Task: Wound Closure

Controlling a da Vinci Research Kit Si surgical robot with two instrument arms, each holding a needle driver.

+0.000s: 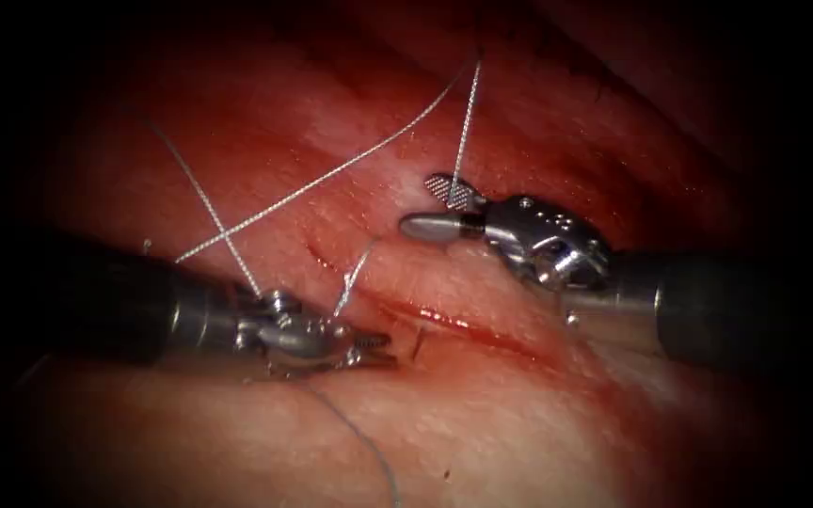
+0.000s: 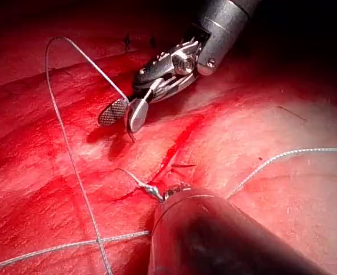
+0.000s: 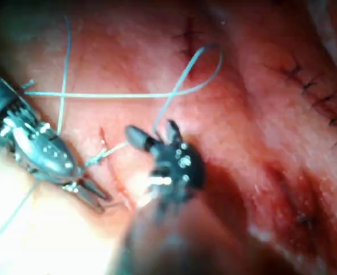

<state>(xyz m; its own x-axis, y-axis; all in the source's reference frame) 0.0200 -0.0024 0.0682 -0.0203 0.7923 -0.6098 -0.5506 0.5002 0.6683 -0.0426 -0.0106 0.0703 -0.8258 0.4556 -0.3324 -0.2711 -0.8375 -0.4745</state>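
**Both tools' jaws apart, thread across the right tool's upper jaw**

The right tool (image 1: 418, 203) has its jaws spread wide, and they grip nothing. The thread (image 1: 331, 174) comes down from above and lies against the ribbed face of the upper jaw. From close up, that tool (image 2: 119, 121) hangs just over the tissue (image 1: 519, 433).

The left tool (image 1: 376, 348) sits lower, its tips at the near end of the cut (image 1: 463, 325). Its jaws are a little apart with nothing plainly between them. A short strand of thread rises from beside its wrist, and two long strands cross above its shaft.

Just past its tips a thin dark sliver (image 1: 419, 343) stands in the tissue. It may be the needle, but I cannot tell. Red fluid (image 2: 179, 137) lines the cut.
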